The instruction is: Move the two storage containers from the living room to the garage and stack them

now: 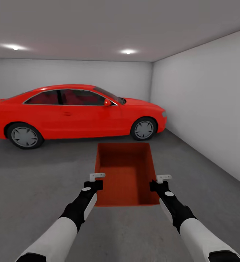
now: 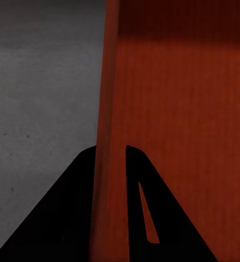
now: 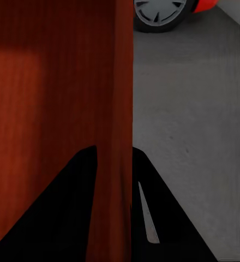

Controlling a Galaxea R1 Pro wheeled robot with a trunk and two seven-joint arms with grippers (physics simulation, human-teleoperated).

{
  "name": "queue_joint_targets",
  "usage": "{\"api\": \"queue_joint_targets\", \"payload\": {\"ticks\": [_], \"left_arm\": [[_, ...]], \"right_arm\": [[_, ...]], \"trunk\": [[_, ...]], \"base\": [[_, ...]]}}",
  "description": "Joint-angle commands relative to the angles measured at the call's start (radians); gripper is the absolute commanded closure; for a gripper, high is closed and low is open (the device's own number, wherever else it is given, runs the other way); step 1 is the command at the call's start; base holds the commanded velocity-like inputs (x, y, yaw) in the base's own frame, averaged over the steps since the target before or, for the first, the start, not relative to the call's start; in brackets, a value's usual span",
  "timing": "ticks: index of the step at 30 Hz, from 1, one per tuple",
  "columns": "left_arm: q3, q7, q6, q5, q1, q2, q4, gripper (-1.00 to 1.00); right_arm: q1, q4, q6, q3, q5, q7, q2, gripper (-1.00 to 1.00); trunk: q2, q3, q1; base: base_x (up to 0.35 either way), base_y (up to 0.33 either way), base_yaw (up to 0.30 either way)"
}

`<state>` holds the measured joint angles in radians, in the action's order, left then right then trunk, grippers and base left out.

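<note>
Garage, white walls, grey concrete floor point(image 1: 36, 182), red coupe point(image 1: 72, 111) parked ahead. Head view: one orange-red storage container point(image 1: 123, 174) carried between both arms, left gripper point(image 1: 95, 181) and right gripper point(image 1: 160, 182) on its long sides; whether it touches the floor is unclear.

Left wrist view: fingers point(image 2: 136, 213) straddle the container wall, clamped.

Right wrist view: fingers point(image 3: 82, 213) likewise pinch the opposite wall.

Judgement: first container delivered but not released; the second one and the stacking seemingly remain.

An orange-red storage container point(image 1: 125, 174) sits at lower centre of the head view, open top up, long axis running away from the camera, over the dark grey floor point(image 1: 36, 182), before the garage's red car.
</note>
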<state>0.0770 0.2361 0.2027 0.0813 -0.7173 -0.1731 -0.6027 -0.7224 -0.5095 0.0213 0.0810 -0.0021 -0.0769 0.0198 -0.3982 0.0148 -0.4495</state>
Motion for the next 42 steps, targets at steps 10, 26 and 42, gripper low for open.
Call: {"api": "queue_joint_targets", "payload": {"ticks": [10,26,42], "left_arm": [[0.003,0.008,0.004,0.011,-0.001,0.0,-0.054,1.0],[0.004,0.008,0.004,0.011,-0.001,0.0,-0.055,1.0],[0.004,0.008,0.004,0.011,-0.001,0.0,-0.055,1.0]], "right_arm": [[0.0,0.002,0.002,0.002,-0.002,-0.005,0.0,1.0],[0.0,0.002,0.002,0.002,-0.002,-0.004,0.0,1.0],[0.0,0.002,0.002,0.002,-0.002,-0.005,0.0,1.0]], "trunk": [[-0.002,0.002,0.0],[-0.002,0.002,0.0],[-0.002,0.002,0.0]], "base": [[0.0,0.0,-0.283],[0.0,0.0,-0.283],[0.0,0.0,-0.283]]}}
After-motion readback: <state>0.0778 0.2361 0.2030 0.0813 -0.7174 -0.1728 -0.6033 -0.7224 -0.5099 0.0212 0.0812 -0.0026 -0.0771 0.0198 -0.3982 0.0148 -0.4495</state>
